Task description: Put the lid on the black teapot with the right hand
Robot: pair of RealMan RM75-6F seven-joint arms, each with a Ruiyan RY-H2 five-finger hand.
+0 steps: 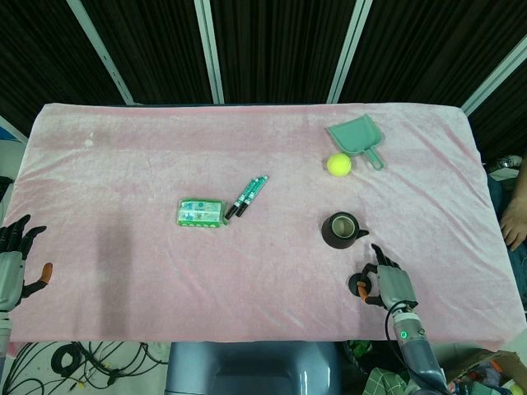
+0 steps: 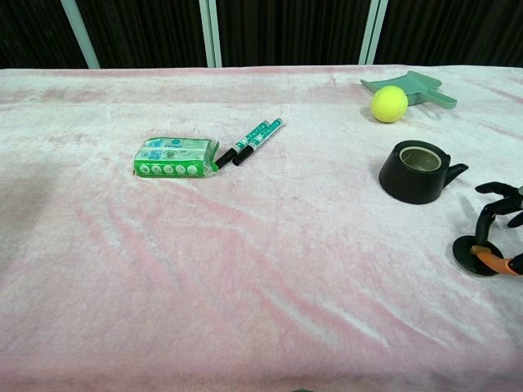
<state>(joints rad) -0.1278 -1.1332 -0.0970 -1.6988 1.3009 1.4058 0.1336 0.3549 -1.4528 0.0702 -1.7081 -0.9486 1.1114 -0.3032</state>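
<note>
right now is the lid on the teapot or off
Off. The teapot stands open-topped; the lid lies on the cloth beside it, under the right hand.

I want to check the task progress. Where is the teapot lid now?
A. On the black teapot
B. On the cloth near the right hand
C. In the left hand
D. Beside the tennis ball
B: the lid lies flat on the cloth under the right hand, and the black teapot stands open.
</note>
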